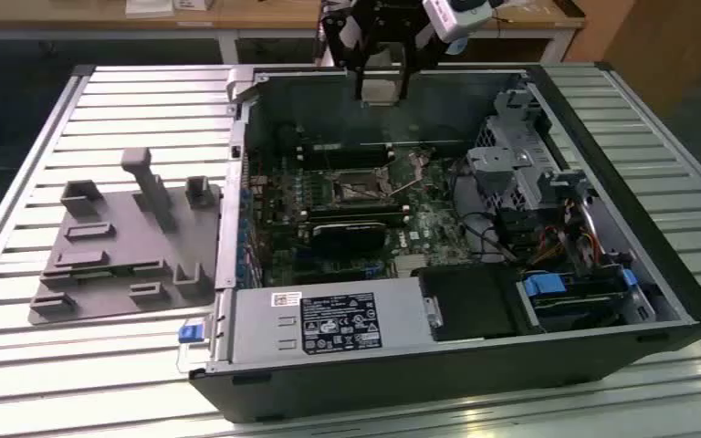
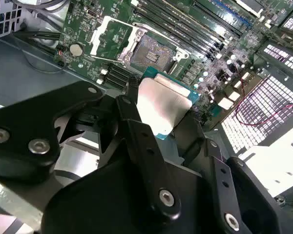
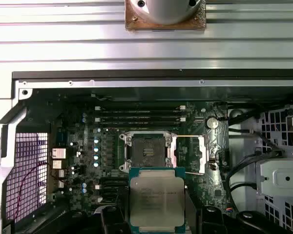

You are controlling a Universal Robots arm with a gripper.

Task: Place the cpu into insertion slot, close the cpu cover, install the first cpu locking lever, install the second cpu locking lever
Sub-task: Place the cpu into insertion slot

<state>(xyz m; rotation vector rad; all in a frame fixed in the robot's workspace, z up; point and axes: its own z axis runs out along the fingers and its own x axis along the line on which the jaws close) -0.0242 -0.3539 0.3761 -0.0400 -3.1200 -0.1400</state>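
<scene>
My gripper [image 1: 379, 84] hangs above the motherboard in the open computer case, shut on the cpu [image 1: 379, 92], a pale silver square chip. In both wrist views the black fingers [image 2: 132, 112] clamp the cpu [image 2: 163, 102] [image 3: 157, 195] by two opposite edges. The insertion slot [image 1: 353, 188] [image 2: 154, 51] [image 3: 147, 150] is a dark square recess on the green motherboard, bare and uncovered, well below the chip. The cpu cover [image 2: 95, 40] [image 3: 203, 153], a thin silver frame, is swung open to one side of the slot.
The case [image 1: 643, 274] lies on a slatted metal table [image 1: 143, 100]. Inside are a black card [image 1: 353, 239], a power supply [image 1: 326, 324] and drive cages [image 1: 533, 164]. Memory slots [image 3: 139, 114] run beside the socket. A grey fixture [image 1: 120, 246] sits at the exterior view's left.
</scene>
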